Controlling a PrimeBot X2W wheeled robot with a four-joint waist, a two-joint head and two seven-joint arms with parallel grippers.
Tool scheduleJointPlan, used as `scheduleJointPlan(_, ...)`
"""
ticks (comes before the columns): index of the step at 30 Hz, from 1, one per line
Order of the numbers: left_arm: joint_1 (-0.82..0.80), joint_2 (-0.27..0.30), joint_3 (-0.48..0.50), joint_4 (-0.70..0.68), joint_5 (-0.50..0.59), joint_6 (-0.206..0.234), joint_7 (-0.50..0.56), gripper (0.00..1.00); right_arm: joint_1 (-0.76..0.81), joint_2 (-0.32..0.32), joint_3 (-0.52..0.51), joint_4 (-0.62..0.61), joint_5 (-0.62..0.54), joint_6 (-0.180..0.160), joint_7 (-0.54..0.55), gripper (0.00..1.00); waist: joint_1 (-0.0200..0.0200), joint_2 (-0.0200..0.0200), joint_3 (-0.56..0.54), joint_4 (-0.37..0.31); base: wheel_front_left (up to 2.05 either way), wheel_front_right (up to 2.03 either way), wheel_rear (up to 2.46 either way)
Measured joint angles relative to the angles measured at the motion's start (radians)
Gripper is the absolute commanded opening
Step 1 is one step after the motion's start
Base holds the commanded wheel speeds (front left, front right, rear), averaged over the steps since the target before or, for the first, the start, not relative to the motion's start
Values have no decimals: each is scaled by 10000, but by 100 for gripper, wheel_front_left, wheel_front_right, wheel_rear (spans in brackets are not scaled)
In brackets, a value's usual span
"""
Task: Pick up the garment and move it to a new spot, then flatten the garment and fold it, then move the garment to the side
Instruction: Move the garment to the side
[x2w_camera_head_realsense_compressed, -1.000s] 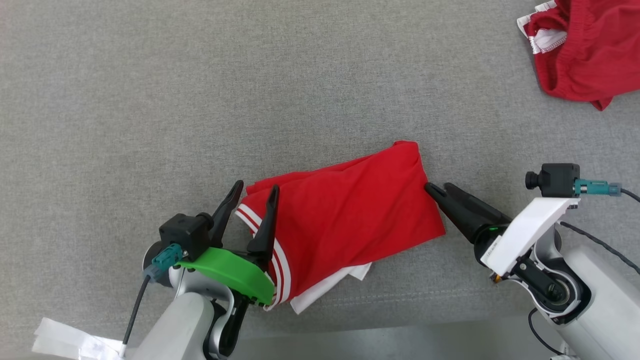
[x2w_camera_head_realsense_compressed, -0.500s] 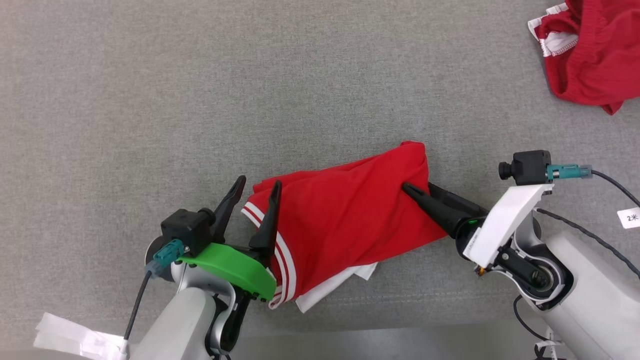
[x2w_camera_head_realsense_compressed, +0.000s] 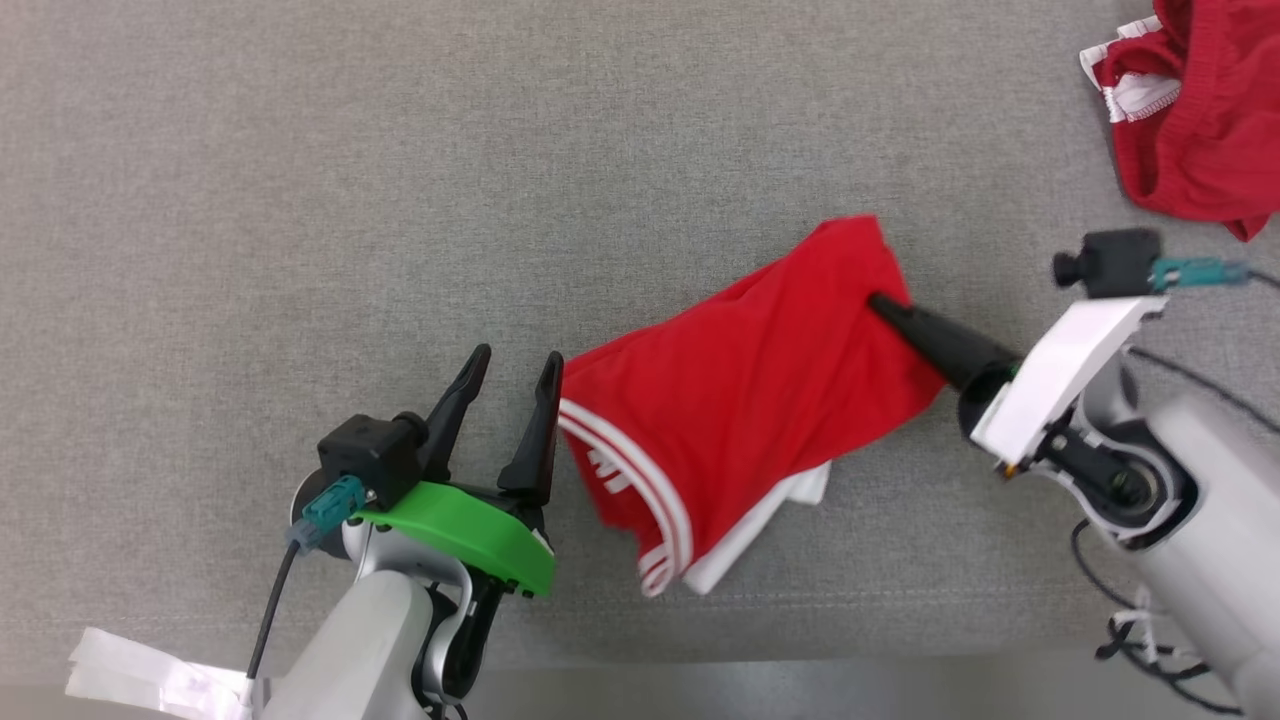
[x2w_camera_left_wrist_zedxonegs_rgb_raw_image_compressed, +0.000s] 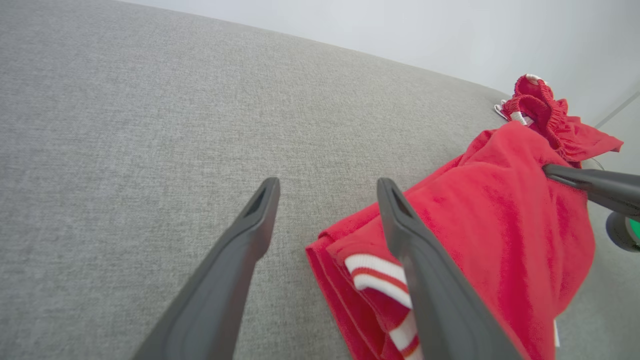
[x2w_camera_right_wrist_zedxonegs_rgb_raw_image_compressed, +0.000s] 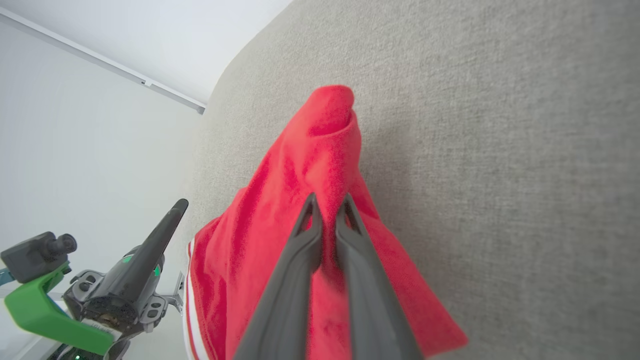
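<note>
Pulled clear of the wide-open left tool (x2w_camera_head_realsense_compressed: 517, 354), the red garment (x2w_camera_head_realsense_compressed: 760, 400) is clamped by the right tool (x2w_camera_head_realsense_compressed: 880, 302)

The right gripper (x2w_camera_right_wrist_zedxonegs_rgb_raw_image_compressed: 328, 201) rises from the bottom edge, its jaws pinched tight on a raised fold of a red garment (x2w_camera_right_wrist_zedxonegs_rgb_raw_image_compressed: 325, 130) with white hem stripes (x2w_camera_right_wrist_zedxonegs_rgb_raw_image_compressed: 190, 300), above a grey fabric-covered counter (x2w_camera_right_wrist_zedxonegs_rgb_raw_image_compressed: 500, 150). At lower left, the left gripper (x2w_camera_right_wrist_zedxonegs_rgb_raw_image_compressed: 170, 220) on a green mount (x2w_camera_right_wrist_zedxonegs_rgb_raw_image_compressed: 35, 310)
</note>
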Motion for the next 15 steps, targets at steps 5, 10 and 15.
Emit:
scheduleJointPlan(5, -35, -109, -42, -67, 0, -75, -4, 100, -426, -571, -399, 121, -38, 13, 17, 0, 0, 0, -22, 136, 0, 0, 0)
scheduleJointPlan(10, -111, -123, -56, -282, 0, -75, -4, 100, -1018, -1212, -700, 228, -228, 13, 278, 0, 0, 0, 29, 310, 0, 0, 0)
scheduleJointPlan(15, -115, -138, -56, -393, 0, -75, -6, 100, -1656, -1806, -1118, 291, -316, -13, 418, 0, 0, 0, 159, 413, 0, 0, 0)
